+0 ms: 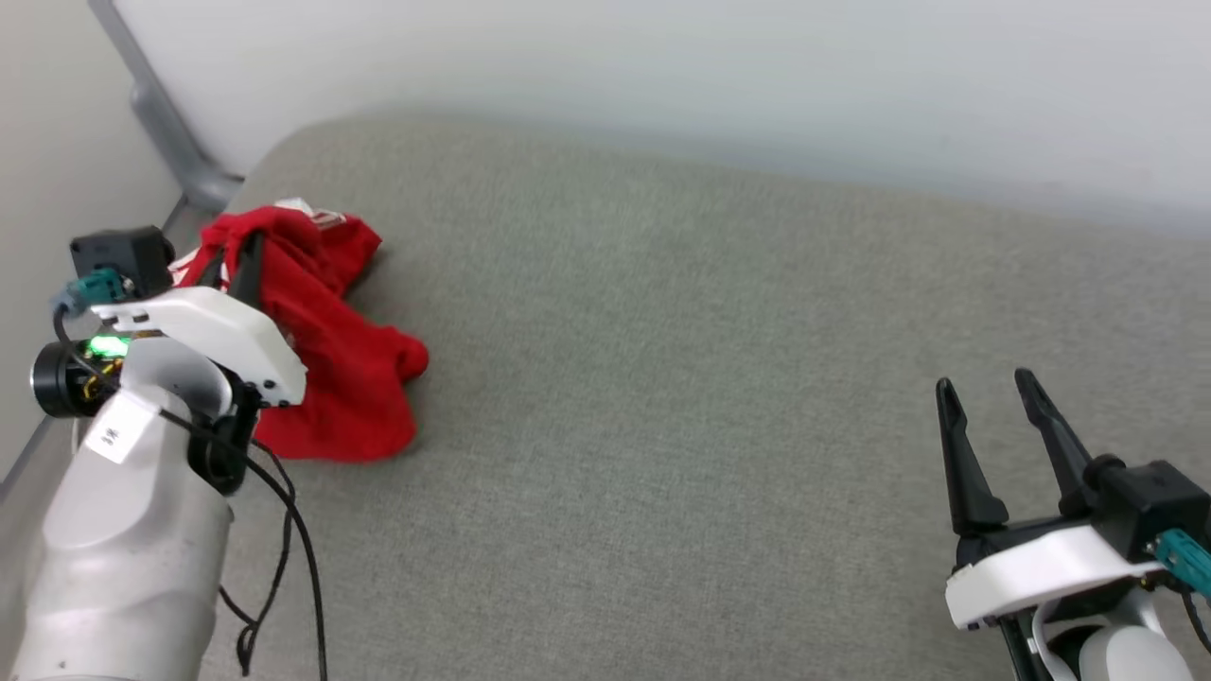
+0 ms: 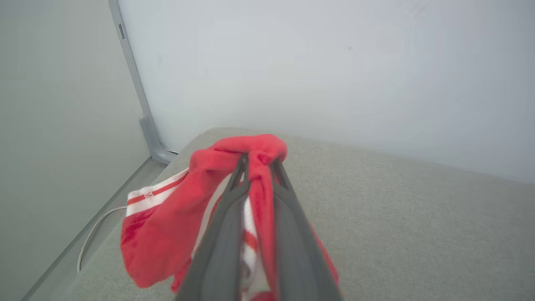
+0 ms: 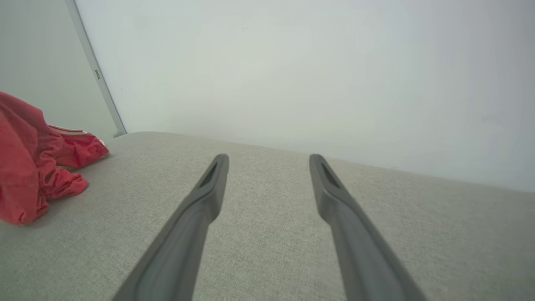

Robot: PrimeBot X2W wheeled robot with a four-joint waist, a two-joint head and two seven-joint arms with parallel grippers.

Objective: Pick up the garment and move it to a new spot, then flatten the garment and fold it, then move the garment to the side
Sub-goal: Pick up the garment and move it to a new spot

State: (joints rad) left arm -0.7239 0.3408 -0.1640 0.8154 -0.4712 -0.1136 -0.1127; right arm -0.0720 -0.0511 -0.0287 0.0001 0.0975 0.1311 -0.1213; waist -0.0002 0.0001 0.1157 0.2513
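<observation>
At the far left of the head view, the left gripper (image 1: 232, 248) is pinching a gathered fold of the jersey (image 1: 341, 378), its two dark fingers pressing close together on the cloth. In the left wrist view the left gripper (image 2: 259, 161) is biting into a red bunch of the jersey (image 2: 167, 234), which is rising above the fingertips. A white band with red stripes is showing to the left, and more white and red is peeking out between the fingers. The rest is lying crumpled in a red heap near the left end of the grey cushion (image 1: 662, 426), close to its back corner. In the right wrist view the jersey (image 3: 25, 167) is sagging in loose folds at the left edge. At the lower right, the right gripper (image 1: 986, 383) is hovering over bare cushion, well apart from the jersey, its jaws spreading wide and holding nothing (image 3: 269, 159).
</observation>
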